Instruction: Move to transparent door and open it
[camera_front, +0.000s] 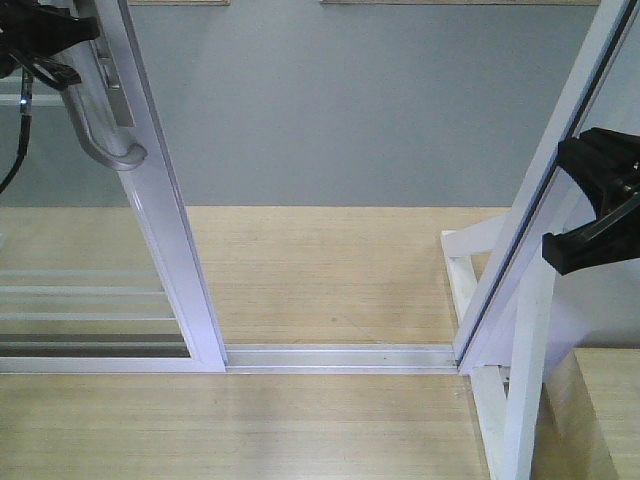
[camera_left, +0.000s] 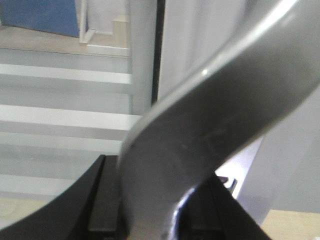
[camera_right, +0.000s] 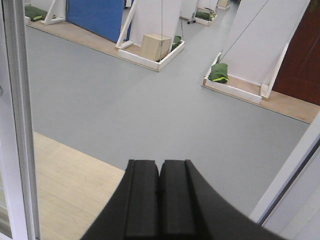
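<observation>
Grey floor (camera_front: 360, 110) is showing through the doorway gap. Left claw (camera_left: 150, 210) is gripping the grey curved handle (camera_front: 105, 130) of the transparent door (camera_front: 150, 200), white-framed, sitting far left. Right claw (camera_right: 160, 200) is hanging clenched, empty, beside the right frame (camera_front: 540, 190).

Between the transparent door (camera_front: 150, 200) on my left and the fixed white frame (camera_front: 545, 190) on my right, the doorway stands open, with bare wooden floor and grey floor beyond. The floor track (camera_front: 340, 357) crosses low. A white wooden brace (camera_front: 525, 340) crowds the near right. The door's handle (camera_left: 210, 130) fills the space at my left gripper (camera_front: 45, 45).
</observation>
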